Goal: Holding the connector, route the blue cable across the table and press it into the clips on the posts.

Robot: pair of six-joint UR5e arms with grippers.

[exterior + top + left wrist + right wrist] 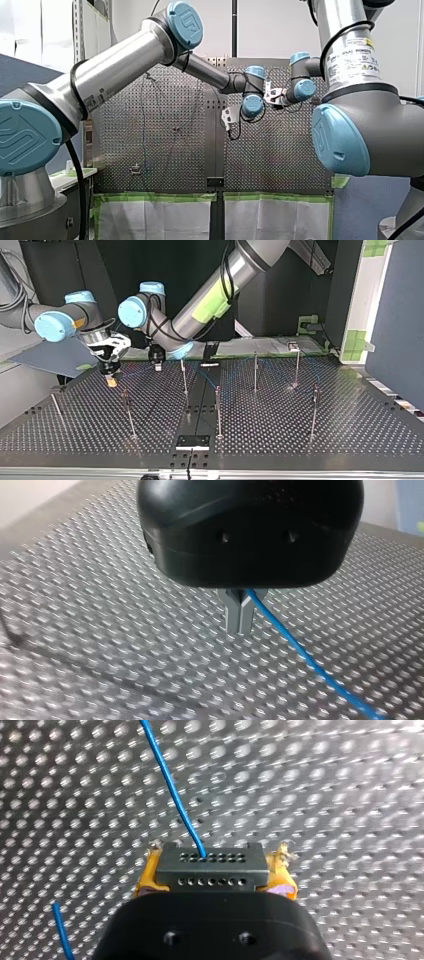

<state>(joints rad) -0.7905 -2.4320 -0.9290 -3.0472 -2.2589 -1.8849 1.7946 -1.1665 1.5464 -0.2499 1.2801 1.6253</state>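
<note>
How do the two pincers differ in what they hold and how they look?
My left pincer has bare grey metal fingers pressed together; my right pincer has yellow pads held apart. The left pincer grips only the thin blue cable; the right pincer clamps the dark connector with rows of holes. Both have black bodies and are in front of the perforated table.

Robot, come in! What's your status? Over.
Left fingers shut on blue cable. Right fingers shut on connector. Posts nearby, nothing seen blocking.

Shiny metal table (75,605), matt dark connector (209,867)
</note>
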